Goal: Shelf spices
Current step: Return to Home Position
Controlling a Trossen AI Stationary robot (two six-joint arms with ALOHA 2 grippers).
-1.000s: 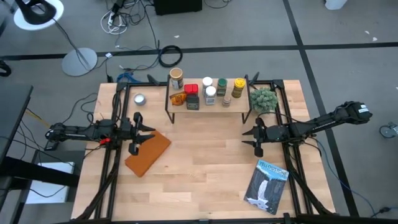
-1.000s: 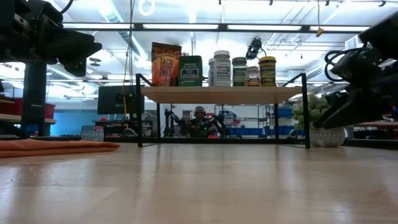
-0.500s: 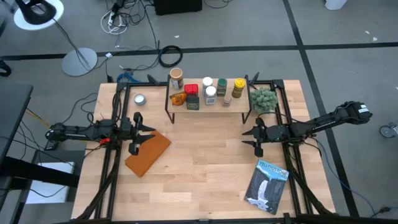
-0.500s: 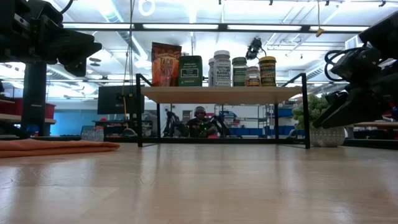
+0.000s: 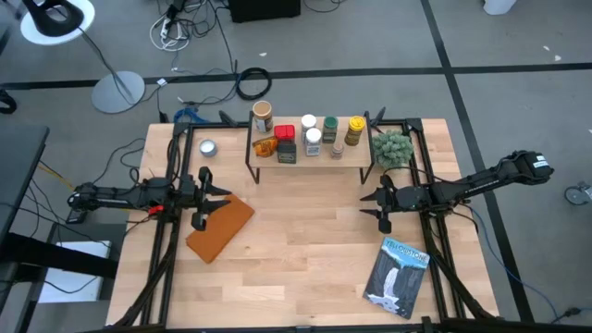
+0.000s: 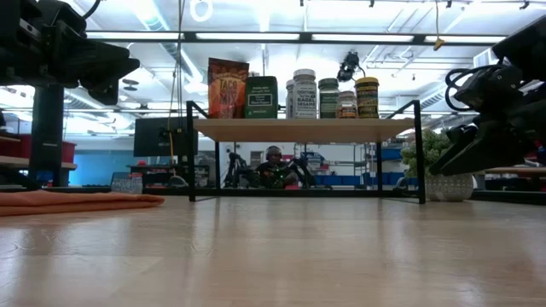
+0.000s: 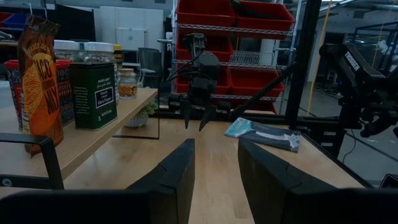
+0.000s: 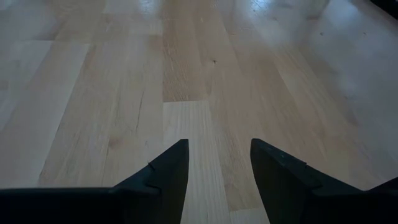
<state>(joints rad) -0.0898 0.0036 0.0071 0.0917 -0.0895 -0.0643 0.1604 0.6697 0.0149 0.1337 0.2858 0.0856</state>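
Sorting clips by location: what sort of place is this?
Likely a robotics lab or workshop: red storage bins on metal racks, a grey floor strewn with black cables, and long ceiling strip lights.

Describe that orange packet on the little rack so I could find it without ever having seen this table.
Start at the shelf, the low rack with a light wooden top and thin black legs at the table's far edge. The spices stand in a cluster on its top, and the orange packet is at the end nearest the left arm, beside the dark green box. It is the only flat pouch among jars and tins.
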